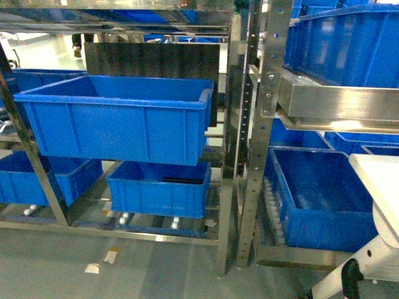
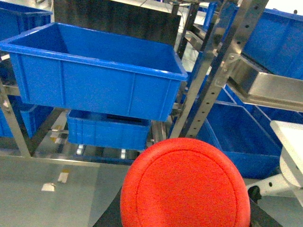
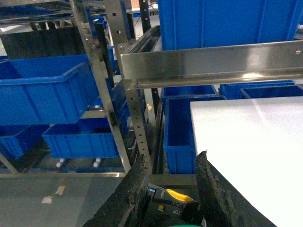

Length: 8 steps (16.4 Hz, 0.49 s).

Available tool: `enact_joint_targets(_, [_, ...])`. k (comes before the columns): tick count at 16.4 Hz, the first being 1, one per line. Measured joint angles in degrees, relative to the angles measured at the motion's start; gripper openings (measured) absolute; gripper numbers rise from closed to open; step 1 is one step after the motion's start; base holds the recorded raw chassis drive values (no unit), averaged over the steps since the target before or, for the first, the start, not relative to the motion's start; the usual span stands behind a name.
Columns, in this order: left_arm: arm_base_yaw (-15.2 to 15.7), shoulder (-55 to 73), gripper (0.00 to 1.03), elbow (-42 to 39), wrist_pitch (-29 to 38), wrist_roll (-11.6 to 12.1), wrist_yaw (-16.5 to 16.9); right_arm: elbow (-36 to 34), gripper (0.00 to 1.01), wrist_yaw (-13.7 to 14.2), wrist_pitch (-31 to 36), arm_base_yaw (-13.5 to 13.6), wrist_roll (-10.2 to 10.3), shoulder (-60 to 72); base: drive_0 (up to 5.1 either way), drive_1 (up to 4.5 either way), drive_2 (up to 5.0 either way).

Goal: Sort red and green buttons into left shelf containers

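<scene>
Steel shelving with perforated uprights fills the view, standing on a smooth grey floor. A dark ribbed panel stands behind the left shelves. Scraps of tape lie on the floor. A white tabletop juts in at right.

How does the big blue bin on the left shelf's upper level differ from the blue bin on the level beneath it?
The upper bin is larger and deeper; the lower bin is smaller and shallower. The upper bin juts out past the shelf frame; the lower bin sits further back, under it. Both are blue, rectangular, thick-rimmed plastic.
</scene>
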Motion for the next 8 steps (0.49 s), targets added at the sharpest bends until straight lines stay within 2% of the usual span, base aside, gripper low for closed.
enact_joint_targets(8, [0.0,0.04,0.24,0.0,-0.07,0.0,0.02,0.0,0.28,0.0,0.0,0.0,0.0,0.0,-4.8,3.63,1.1])
